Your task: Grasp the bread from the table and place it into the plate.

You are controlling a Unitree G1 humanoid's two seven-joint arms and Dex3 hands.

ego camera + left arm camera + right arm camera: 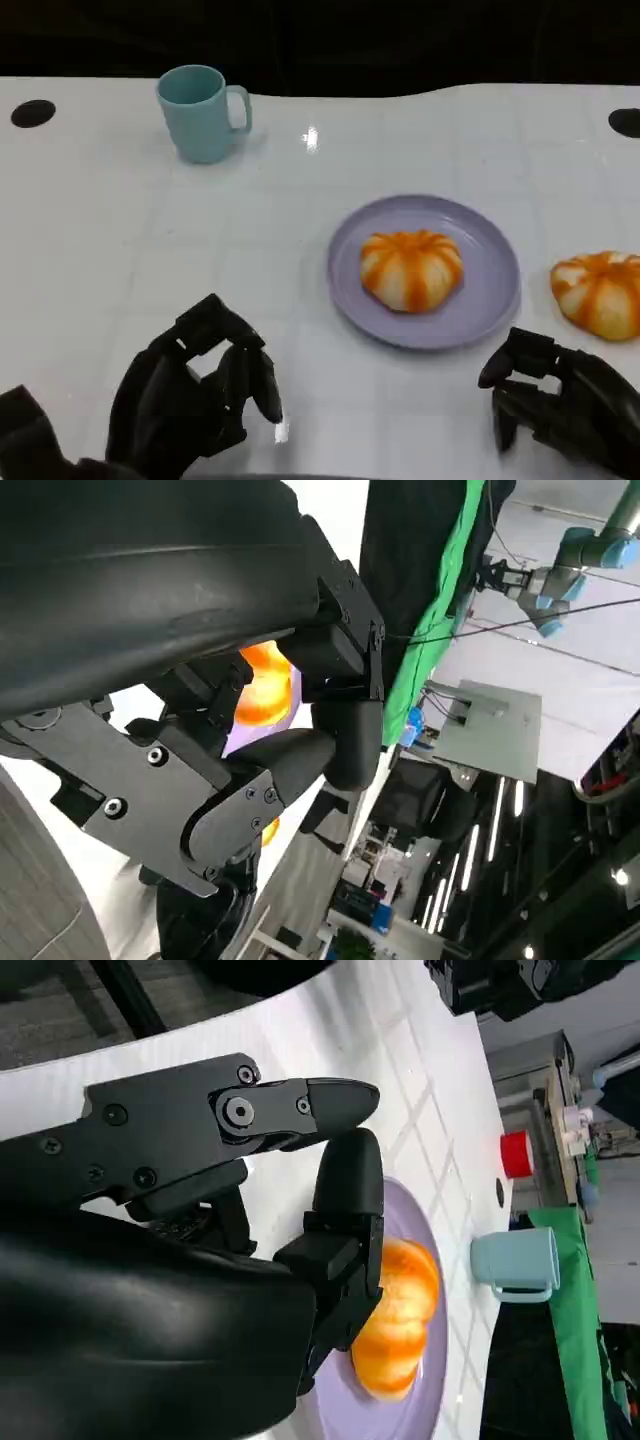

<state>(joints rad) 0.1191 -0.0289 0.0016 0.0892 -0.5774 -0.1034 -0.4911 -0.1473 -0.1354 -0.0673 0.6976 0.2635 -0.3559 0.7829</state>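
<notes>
I see one bread [412, 268] lying in the middle of the plate [490, 300], a lilac dish right of the table's [120, 230] centre. A second bread [598, 292] lies on the bare table just right of the plate, apart from its rim and partly cut by the frame edge.

My left hand [195, 395] is raised at the near left, well apart from the plate, its fingers curled inward with nothing in them that I can make out. My right hand [555, 400] is at the near right, just below the second bread and near the plate's rim, touching neither; its fingers are bent in on themselves, holding nothing.

From the right wrist I see the fingers [345, 1195] drawn together over the white top, with the plate [425, 1260] and its bread [400, 1320] beyond them. From the left wrist the view is mostly black shell, so I can only say an orange patch, likely the bread [262, 685], shows between the fingers [300, 765].

A teal mug [200, 112] stands upright at the far left, handle to the right.
</notes>
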